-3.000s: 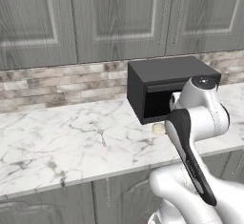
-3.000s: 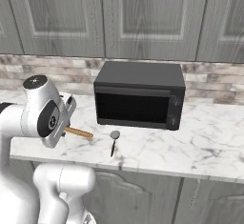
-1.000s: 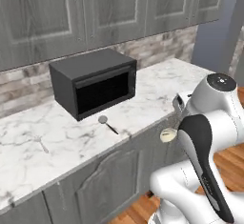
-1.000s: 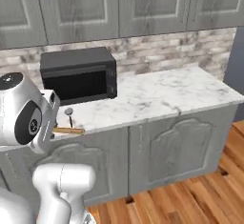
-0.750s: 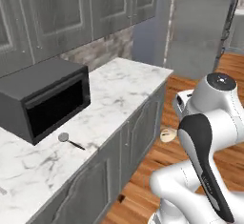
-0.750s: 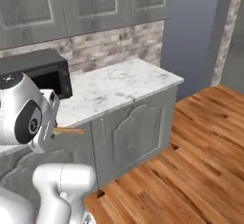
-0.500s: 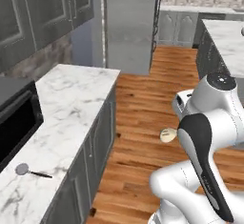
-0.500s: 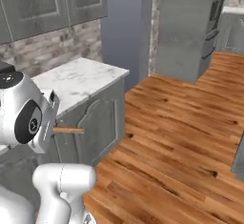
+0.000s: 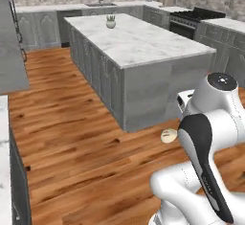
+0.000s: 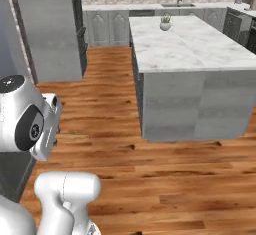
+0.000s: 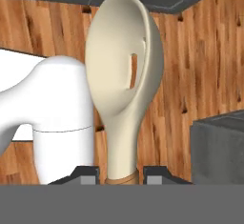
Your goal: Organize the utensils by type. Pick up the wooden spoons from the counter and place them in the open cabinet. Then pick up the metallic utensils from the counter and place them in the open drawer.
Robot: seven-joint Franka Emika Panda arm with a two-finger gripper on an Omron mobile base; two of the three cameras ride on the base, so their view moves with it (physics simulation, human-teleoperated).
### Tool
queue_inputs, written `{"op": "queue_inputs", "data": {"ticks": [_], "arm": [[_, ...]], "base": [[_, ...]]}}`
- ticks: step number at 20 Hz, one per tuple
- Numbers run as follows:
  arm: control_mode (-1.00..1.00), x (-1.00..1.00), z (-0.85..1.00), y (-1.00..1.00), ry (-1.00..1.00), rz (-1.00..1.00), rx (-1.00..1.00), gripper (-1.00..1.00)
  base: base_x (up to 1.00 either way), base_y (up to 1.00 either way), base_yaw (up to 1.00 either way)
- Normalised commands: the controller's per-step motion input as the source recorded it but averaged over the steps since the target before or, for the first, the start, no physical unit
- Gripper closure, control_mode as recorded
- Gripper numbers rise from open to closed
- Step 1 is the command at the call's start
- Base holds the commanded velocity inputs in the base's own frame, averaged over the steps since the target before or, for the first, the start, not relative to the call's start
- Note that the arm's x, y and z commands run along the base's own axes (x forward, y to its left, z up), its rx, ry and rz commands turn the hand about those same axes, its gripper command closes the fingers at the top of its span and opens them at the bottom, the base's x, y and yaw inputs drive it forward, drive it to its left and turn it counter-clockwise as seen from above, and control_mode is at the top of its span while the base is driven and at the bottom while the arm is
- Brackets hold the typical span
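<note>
Above wood flooring, claw (image 11: 121, 174) grips wooden spoon (image 11: 125, 75).

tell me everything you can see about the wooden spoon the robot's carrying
The wooden spoon has a pale cream, oval head with a narrow slot cut through it, tapering to a neck that turns orange-brown at the handle. The pincer is shut on that handle, a finger on each side. Its pale head also peeks out beside the arm in the left base view, above the wood floor.

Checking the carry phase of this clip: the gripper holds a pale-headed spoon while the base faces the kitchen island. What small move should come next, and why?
Probably keep turning the base. The gripper is shut on the wooden spoon, whose head also shows beside the arm in the left base view; ahead lie the island and wood floor, and no open cabinet shows yet.
</note>
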Motion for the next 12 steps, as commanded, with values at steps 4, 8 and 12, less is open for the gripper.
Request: {"op": "queue_inputs", "data": {"ticks": [4, 8, 12], "arm": [[1.0, 0.0, 0.0, 0.0, 0.0, 0.0, 0.0, 1.0], [1.0, 0.0, 0.0, 0.0, 0.0, 0.0, 0.0, 1.0], [1.0, 0.0, 0.0, 0.0, 0.0, 0.0, 0.0, 1.0]], "base": [[0.13, -0.2, -0.84], [0.53, -0.23, -0.52], [0.97, -0.13, -0.2]]}}
